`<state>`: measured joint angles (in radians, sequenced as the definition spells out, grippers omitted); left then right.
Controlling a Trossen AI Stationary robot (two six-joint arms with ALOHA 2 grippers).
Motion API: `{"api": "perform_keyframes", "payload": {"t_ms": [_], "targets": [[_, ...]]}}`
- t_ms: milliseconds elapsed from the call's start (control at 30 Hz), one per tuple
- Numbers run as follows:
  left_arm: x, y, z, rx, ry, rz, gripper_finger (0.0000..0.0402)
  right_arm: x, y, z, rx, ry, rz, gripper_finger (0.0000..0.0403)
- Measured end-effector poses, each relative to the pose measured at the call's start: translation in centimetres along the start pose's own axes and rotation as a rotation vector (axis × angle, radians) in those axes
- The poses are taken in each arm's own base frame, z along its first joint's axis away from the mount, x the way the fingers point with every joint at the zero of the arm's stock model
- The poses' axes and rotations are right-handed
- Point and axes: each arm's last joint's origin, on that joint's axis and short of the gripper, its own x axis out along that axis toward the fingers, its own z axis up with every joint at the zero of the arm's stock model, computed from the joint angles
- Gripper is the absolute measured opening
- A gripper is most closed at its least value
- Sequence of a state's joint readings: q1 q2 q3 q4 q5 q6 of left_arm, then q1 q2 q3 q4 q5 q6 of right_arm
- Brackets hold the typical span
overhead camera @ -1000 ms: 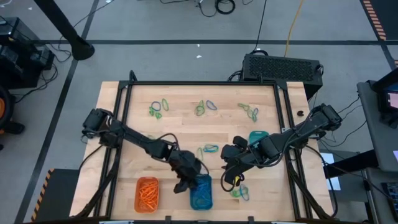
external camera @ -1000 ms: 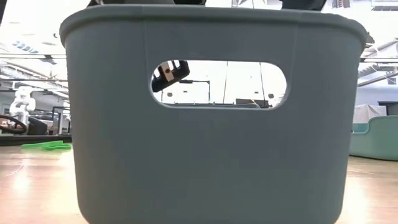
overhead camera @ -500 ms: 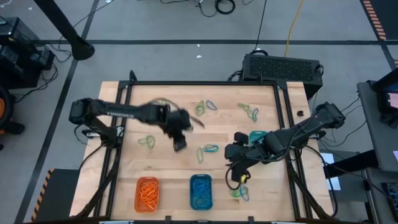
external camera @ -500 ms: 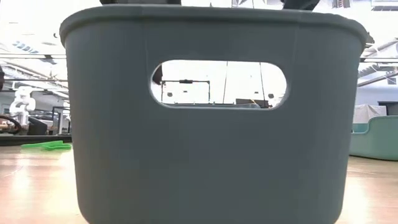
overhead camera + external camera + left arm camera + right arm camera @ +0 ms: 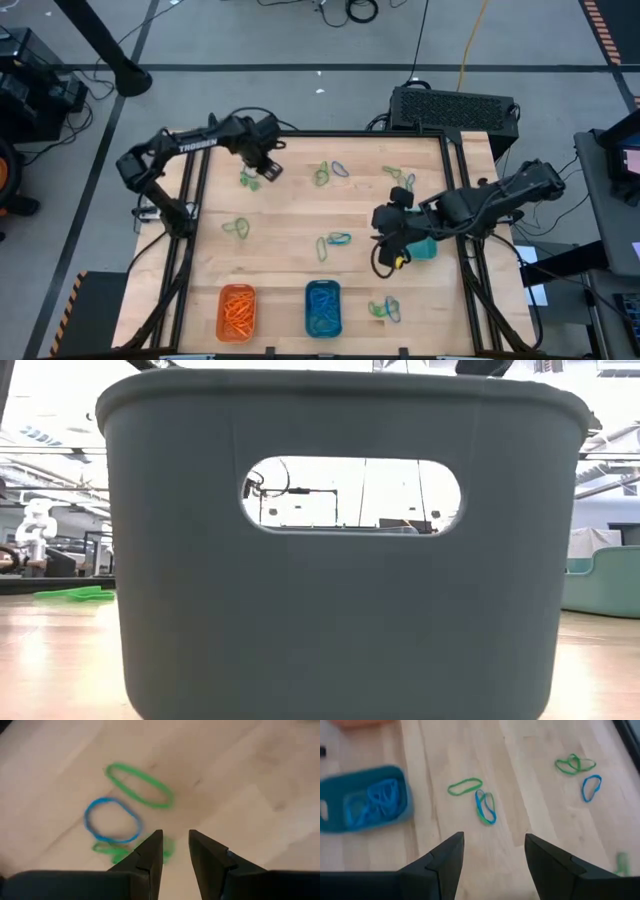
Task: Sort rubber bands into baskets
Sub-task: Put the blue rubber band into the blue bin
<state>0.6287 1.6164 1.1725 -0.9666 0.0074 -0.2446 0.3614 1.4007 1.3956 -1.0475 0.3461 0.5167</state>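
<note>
While the left gripper hangs over the upper left of the table in the overhead picture, its fingers stand only a narrow way apart and hold nothing. In its wrist picture they sit just above a small cluster of rubber bands: a blue loop, a longer green one beside it, and another green one partly hidden behind the fingertips. The tips do not touch the wood. The left arm reaches in from the table's left edge, bent at the elbow, its forearm running along the top rail.

The right gripper is in the right half of the frame, fingers half open and empty, pointing toward the table's middle. Its arm stretches in low from the right edge. Its wrist picture shows bare wood between the fingers, a green loop and a blue-green pair farther on.

The teal basket lies mostly hidden under the right arm. The orange basket and the blue basket sit at the bottom edge, each holding bands of its own colour. Loose bands lie scattered along the top, near the centre and at the lower right.
</note>
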Motion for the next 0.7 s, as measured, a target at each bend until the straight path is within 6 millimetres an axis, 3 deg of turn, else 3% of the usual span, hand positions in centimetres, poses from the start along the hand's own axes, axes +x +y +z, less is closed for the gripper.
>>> {"api": "perform_keyframes", "payload": {"t_ms": [200, 700], "targets": [[1.1, 2.1, 0.5, 0.036, 0.051, 0.037, 0.01, 1.0, -0.2, 1.1, 0.118, -0.042, 0.005, 0.0201], [5.5, 2.5, 0.1, 0.082, 0.181, 0.087, 0.01, 1.6, 0.0, 1.5, 0.262, -0.052, 0.02, 0.0201]]}}
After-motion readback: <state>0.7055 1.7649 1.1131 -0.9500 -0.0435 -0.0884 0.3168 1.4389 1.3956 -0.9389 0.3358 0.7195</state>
